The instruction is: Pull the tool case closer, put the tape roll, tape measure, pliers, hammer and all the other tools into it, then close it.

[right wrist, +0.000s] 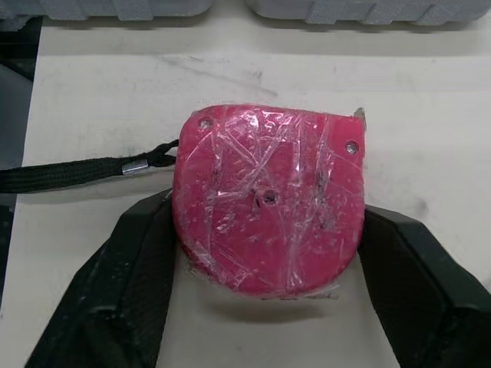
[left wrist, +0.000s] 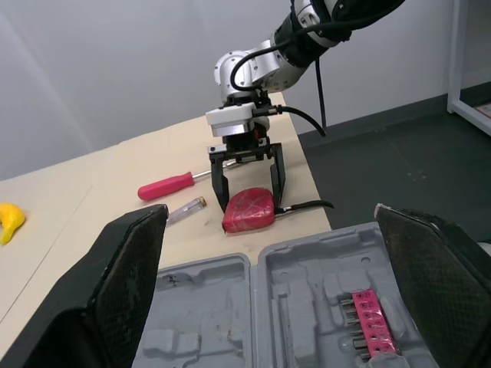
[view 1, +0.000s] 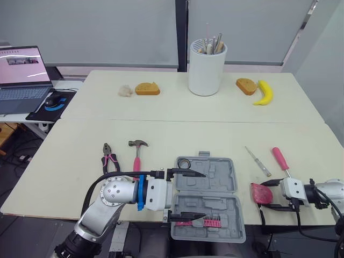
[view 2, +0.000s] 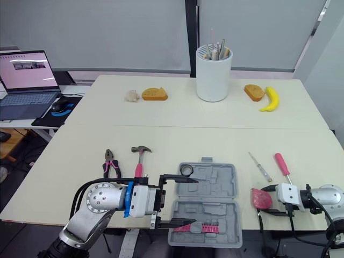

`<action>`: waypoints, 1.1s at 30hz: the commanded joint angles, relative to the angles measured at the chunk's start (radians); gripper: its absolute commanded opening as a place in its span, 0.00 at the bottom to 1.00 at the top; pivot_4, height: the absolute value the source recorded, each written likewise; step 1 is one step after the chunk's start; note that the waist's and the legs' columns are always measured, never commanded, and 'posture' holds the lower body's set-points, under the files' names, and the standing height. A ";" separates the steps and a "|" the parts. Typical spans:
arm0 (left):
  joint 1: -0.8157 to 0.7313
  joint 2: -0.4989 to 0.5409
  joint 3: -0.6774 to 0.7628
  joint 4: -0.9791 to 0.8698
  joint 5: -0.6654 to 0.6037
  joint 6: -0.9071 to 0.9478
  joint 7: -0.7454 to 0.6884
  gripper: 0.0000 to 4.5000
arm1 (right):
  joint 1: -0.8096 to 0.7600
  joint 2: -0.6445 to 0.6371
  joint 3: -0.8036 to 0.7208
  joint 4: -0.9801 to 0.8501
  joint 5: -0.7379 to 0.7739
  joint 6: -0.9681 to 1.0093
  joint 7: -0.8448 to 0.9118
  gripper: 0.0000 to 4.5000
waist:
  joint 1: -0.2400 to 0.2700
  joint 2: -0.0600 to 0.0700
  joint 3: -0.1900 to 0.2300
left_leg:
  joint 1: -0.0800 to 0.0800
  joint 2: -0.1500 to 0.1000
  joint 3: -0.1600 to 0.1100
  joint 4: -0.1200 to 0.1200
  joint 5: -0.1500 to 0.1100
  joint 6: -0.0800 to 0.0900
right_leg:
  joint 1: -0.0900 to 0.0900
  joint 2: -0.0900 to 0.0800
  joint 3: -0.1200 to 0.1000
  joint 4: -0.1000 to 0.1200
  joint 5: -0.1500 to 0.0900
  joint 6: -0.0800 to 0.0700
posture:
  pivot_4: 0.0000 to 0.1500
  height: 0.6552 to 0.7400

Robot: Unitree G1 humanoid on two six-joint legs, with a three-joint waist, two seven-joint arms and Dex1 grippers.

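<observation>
Tabletop (view 1: 80, 161) is carrying it all, and the tool case (view 1: 220, 207) is lying open at the middle of its near edge, both grey halves facing up. The tape roll (view 2: 186, 170) is sitting in the far half, in the left corner, and a pink strip of bits (view 2: 207, 228) is lying in the near half; the other pockets are showing bare plastic. A white cup (view 1: 207, 70) is standing at the far edge with thin tools sticking out of it.

The left gripper (view 1: 204, 195) is hanging over the case's left side, its fingers spread wide apart. The right gripper (view 1: 263, 195) is lying at the near edge just right of the case, its fingers pressing on both sides of the tape measure (right wrist: 268, 199), which is resting flat on the tabletop.

The hammer (view 1: 137, 153) and pliers (view 1: 109, 157) are lying left of the case, and two screwdrivers (view 1: 280, 159) are lying to its right, toward the right edge.
</observation>
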 commanded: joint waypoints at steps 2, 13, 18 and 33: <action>-0.001 -0.008 0.003 -0.020 -0.006 -0.020 0.005 1.00 | 0.016 -0.007 -0.008 -0.024 0.017 -0.012 0.008 0.71 | 0.000 0.000 0.000 | 0.000 0.000 0.000 0.000 0.000 0.000 | 0.000 0.000 0.000 0.000 0.000 0.000 | 1.00 1.00; 0.014 0.019 0.084 0.002 -0.020 -0.024 0.017 1.00 | 0.063 -0.112 -0.044 -0.452 -0.038 0.253 -0.163 0.71 | -0.002 0.003 0.001 | 0.000 0.000 0.001 -0.001 0.000 0.000 | -0.001 0.000 0.000 0.000 0.000 -0.001 | 1.00 1.00; 0.070 0.086 0.182 -0.002 -0.039 0.001 0.025 1.00 | 0.067 -0.195 -0.017 -0.970 -0.130 0.733 -0.196 0.71 | 0.003 0.004 0.001 | -0.001 0.001 -0.001 -0.003 -0.001 -0.001 | -0.004 0.000 -0.001 0.001 -0.002 -0.002 | 1.00 1.00; 0.040 0.069 0.200 -0.030 -0.065 0.114 0.072 1.00 | -0.166 -0.047 0.344 -1.253 -0.402 1.277 -0.226 0.71 | 0.005 0.002 0.002 | -0.017 -0.002 -0.004 0.000 -0.001 -0.002 | -0.018 -0.001 -0.002 0.002 -0.001 0.001 | 1.00 1.00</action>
